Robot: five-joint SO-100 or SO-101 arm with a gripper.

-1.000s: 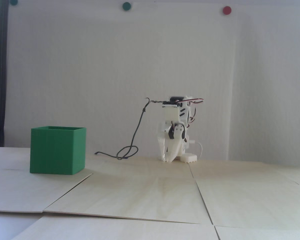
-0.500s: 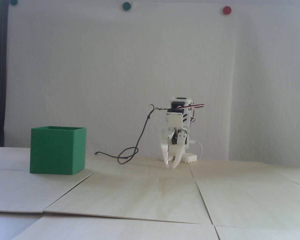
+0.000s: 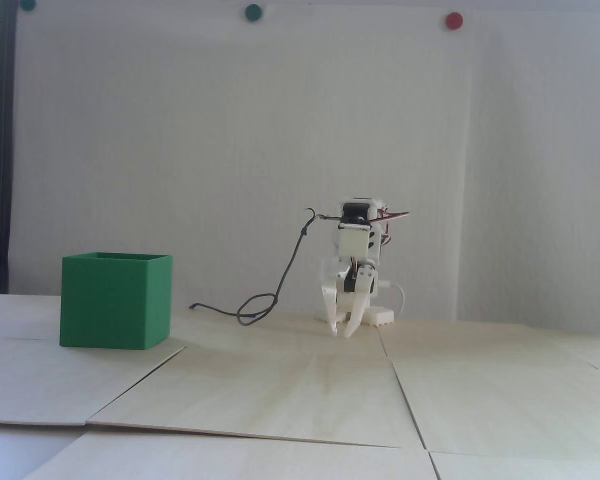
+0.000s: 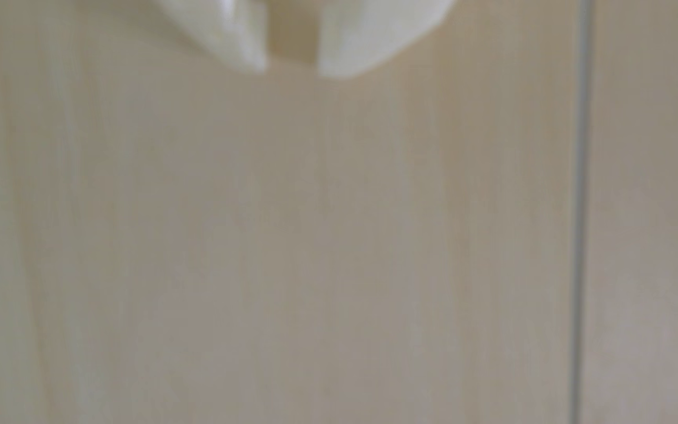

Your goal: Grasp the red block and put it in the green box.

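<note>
While the fixed view looks low across the pale wooden bench (image 3: 300, 395), the green box (image 3: 116, 301) stands out as a plain matte green cube with thin walls and an open top, resting flat on a bench panel. It sits well apart from the jaws (image 3: 342, 332), off to their left in this view and somewhat nearer the camera. The white jaws point down, their tips at or just above the bench, slightly spread with a narrow gap between the tips and nothing held in that gap. A dark cable (image 3: 275, 295) hangs from the arm and loops on the bench between the jaws and the green box. The red block appears nowhere in this view; whether it lies inside the box cannot be told from this angle.

In the wrist view, which is blurred, the jaws (image 4: 292, 71) enter from the top edge, the two white tips a little apart with bare wood showing between them. Below them lies only bench grain, and a panel seam (image 4: 581, 212) runs down to their right. Neither the green box nor the red block shows here.
</note>
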